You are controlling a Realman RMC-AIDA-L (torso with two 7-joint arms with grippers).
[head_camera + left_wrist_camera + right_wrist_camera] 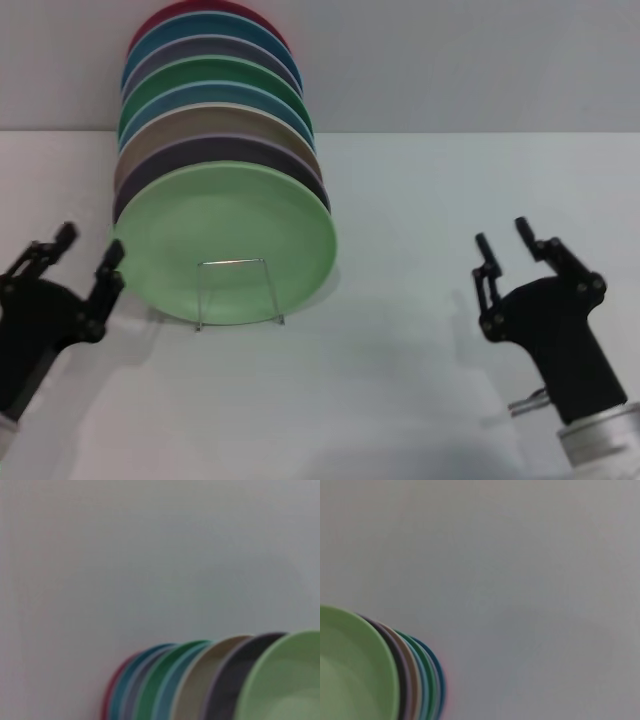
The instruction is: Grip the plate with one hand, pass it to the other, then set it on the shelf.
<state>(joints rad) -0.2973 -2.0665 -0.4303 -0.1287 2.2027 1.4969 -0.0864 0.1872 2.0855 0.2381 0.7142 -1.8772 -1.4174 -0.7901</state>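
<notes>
Nearest, the left pincer (88, 250) hovers low at the left and the right pincer (505, 247) at the right, both with fingers spread and empty above the white desk (400, 380). Between them the plate (225, 245), pale green, stands on edge at the front of a row of coloured plates (215, 100) running far back, leaning on the shelf (235, 292). It looks light, stiff and smooth, likely slippery, so I would pinch its free rim; no writing shows.
</notes>
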